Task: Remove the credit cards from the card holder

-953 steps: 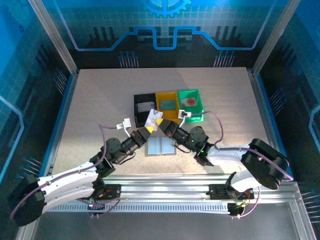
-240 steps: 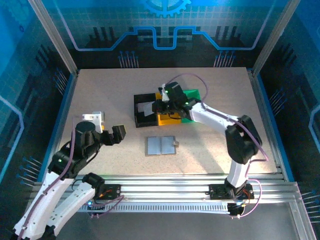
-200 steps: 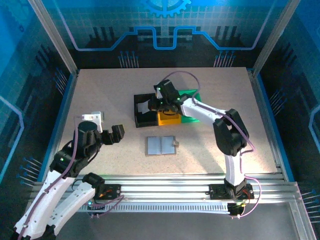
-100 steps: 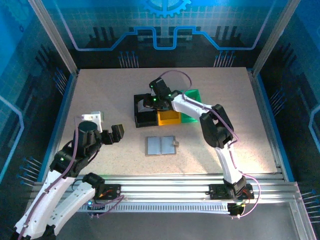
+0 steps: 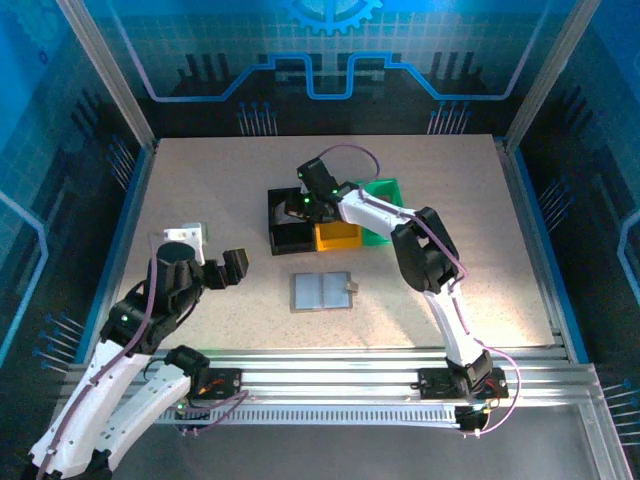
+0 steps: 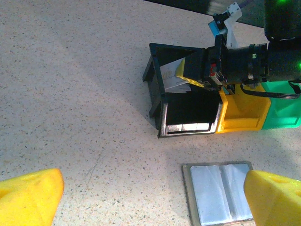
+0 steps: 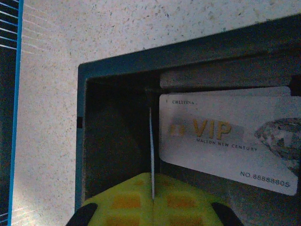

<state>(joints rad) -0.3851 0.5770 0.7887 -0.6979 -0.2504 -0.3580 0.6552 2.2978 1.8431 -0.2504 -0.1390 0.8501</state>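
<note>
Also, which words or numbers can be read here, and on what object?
"VIP": white card in the black bin.
"CHLITINA": same card, top left.
"MAISON NEW CENTURY": under "VIP", small, uncertain.
"NO.88888805": bottom right, last digits uncertain.
Edge-on thin card in the right hand: unreadable.

This is a robot lab cell. A speckled table (image 5: 200, 200) is fenced by aluminium posts (image 5: 105, 75) and blue circuit-print panels (image 5: 450, 50), with slotted rails (image 5: 330, 365) along the frame's bottom.

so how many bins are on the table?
3, in a row beyond the open card holder: black bin on the left, yellow bin in the middle, green bin on the right. No sign of another behind the arm.
</note>
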